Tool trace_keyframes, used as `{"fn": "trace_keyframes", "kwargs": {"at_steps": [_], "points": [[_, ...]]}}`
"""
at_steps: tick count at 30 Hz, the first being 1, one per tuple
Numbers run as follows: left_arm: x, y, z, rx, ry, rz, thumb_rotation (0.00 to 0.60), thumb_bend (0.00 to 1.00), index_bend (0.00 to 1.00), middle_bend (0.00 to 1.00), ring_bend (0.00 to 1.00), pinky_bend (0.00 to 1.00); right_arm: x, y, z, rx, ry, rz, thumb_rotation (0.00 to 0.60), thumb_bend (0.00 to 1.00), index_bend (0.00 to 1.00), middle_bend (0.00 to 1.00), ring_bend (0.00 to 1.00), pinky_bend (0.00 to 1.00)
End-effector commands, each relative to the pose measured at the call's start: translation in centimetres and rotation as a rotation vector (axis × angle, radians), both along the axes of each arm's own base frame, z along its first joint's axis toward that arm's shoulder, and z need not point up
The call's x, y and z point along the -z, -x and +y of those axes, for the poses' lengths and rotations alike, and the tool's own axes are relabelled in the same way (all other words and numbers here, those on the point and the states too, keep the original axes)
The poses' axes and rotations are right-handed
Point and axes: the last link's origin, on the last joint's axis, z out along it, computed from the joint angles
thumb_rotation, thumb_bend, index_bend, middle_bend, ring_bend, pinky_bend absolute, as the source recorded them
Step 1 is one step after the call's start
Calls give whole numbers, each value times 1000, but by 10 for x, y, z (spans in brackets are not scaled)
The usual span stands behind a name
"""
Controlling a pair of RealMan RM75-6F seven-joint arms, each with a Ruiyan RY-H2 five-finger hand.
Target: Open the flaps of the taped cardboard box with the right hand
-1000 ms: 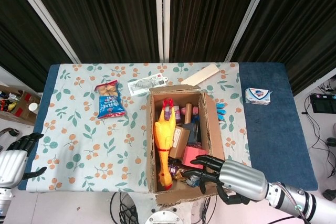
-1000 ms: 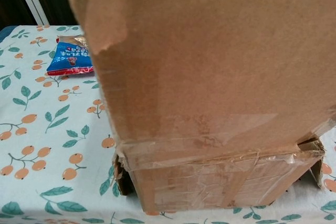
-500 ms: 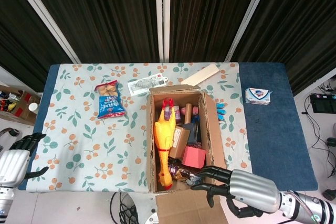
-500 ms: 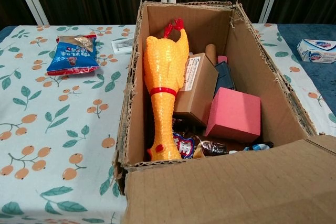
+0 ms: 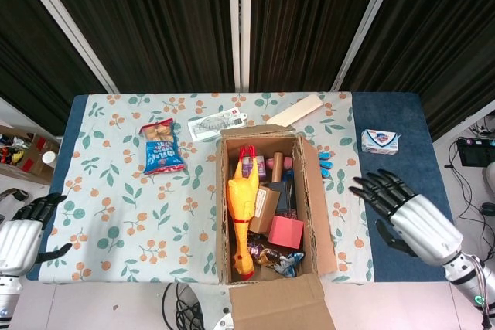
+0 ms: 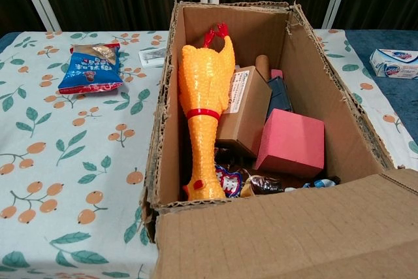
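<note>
Sitting mid-frame in head view, cardboard box (image 5: 267,214) has flaps folded out, near flap (image 6: 281,233) hanging toward bottom edge. Right hand (image 5: 406,214) at right of frame, apart from box, fingers spread, holding nothing. Left hand (image 5: 23,229) at lower left edge, loosely curled, empty. Rubber chicken (image 6: 204,109) and pink block (image 6: 292,142) inside box.

We see our right hand (image 5: 404,214), black-fingered with a silver metal back, hovering palm-down with its fingers spread apart and holding nothing, its forearm running off toward the lower right corner. Our left hand (image 5: 25,228) (same build) sits at the lower left edge, fingers loosely apart, empty.
</note>
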Motion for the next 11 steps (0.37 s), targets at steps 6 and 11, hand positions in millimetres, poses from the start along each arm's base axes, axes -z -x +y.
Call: {"fn": "trace_keyframes", "kwargs": {"at_steps": [6,11], "points": [[-2,2,2,9,-22,4,600,1,161,155,164,273,46,115,20,358,403,49,600,477,0,0,0,0],[-2,6,4,2,-28,0,600,1,161,155,165,272,46,132,23,400,446,-3,600,477,0,0,0,0]]}}
